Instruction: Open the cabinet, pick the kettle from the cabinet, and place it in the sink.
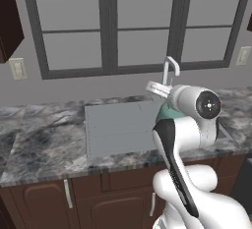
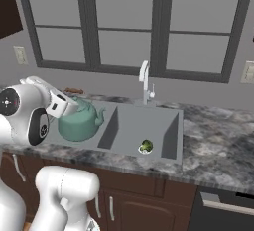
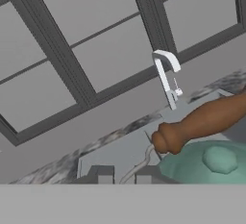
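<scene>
Transport step, kettle already out of the cabinet. From the right base view, going left to right: the claw sits at the top of the teal kettle, apparently closed on its handle, though I can't see how wide the jaws stand. Kettle hangs over the countertop, just left of the sink; broccoli piece lies inside. Next, I'd judge: carry right, lower into basin, clear of the faucet.

— What lies behind the counter?
— A wide dark-grey-framed window with pale panes, in a grey wall carrying a cream outlet plate.
— And below?
— Grey marbled stone countertop over dark brown lower cupboards with short silver handles
</scene>
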Controlling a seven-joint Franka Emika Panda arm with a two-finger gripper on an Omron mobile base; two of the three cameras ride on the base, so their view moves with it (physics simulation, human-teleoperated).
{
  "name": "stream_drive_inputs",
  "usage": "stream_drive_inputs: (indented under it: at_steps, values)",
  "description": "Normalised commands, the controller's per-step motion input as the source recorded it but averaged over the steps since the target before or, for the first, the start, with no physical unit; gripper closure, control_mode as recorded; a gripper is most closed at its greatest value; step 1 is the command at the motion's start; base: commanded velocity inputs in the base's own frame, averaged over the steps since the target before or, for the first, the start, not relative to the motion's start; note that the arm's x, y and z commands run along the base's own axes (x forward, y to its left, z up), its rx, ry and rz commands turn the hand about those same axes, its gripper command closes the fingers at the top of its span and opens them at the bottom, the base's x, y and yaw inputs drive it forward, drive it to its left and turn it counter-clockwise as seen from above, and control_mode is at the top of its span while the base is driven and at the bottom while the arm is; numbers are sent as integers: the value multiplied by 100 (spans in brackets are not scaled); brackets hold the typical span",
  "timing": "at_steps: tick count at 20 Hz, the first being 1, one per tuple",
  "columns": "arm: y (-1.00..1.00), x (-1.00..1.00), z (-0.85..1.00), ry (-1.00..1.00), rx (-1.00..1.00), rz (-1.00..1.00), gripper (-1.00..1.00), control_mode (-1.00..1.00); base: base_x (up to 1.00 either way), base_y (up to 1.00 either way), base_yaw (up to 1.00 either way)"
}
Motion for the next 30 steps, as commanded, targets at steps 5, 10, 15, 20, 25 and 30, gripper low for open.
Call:
stream_drive_inputs:
  at_steps: [5, 10, 15, 20, 25, 30]
  values:
    - [0, 0, 0, 0, 0, 0, 100, -100, 0, 0, 0]
    - [-2, -7, 0, -2, 0, 4, 100, -100, 0, 0, 0]
    - [-6, -12, 3, -3, -1, 8, 100, -100, 0, 0, 0]
    - [-10, -11, 6, 0, -4, 16, 100, -100, 0, 0, 0]
    - [-13, -10, 4, 0, -7, 18, 100, -100, 0, 0, 0]
    - [-20, -8, 0, 0, -3, 22, 100, -100, 0, 0, 0]
